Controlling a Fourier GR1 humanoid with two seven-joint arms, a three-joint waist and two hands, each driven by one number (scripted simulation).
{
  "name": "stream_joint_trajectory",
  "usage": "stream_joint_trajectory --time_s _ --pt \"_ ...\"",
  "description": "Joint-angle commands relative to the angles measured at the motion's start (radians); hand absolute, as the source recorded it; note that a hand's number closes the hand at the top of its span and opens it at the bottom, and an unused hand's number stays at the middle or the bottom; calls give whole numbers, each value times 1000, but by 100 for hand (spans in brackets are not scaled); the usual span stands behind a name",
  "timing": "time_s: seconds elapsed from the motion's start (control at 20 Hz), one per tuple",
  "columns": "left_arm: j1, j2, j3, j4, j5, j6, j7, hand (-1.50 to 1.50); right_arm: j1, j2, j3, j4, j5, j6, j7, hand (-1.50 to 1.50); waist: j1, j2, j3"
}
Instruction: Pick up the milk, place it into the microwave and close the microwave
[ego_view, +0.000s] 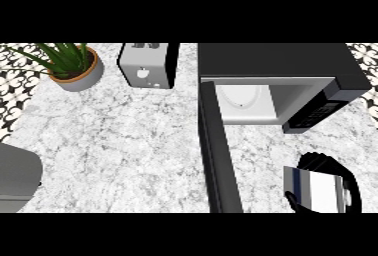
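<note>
The fingers (319, 161) of the right hand (353, 186) are curled round the milk (316, 190), which is held above the worktop (125, 145) at lower right. The microwave (295, 75) is seen beyond, cavity exposed, its door (218, 155) swung open just left of the carton.

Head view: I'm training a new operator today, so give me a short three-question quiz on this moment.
1. True or false: the microwave door stands open.
2. What is the right hand curled round?
3. Which stands nearest the potted plant? A) toaster B) milk carton C) microwave

Key: 1 true; 2 the milk carton; 3 A.
</note>
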Motion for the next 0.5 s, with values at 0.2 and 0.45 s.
stream_joint_trajectory --time_s 0.2,0.45 --pt "13 22 -3 27 25 -8 -48 -150 -37 75 72 -197 56 -140 190 150 12 4 1" --pt "11 71 62 -10 95 -49 -46 -150 -167 125 99 -59 173 -246 190 150 18 5 1"
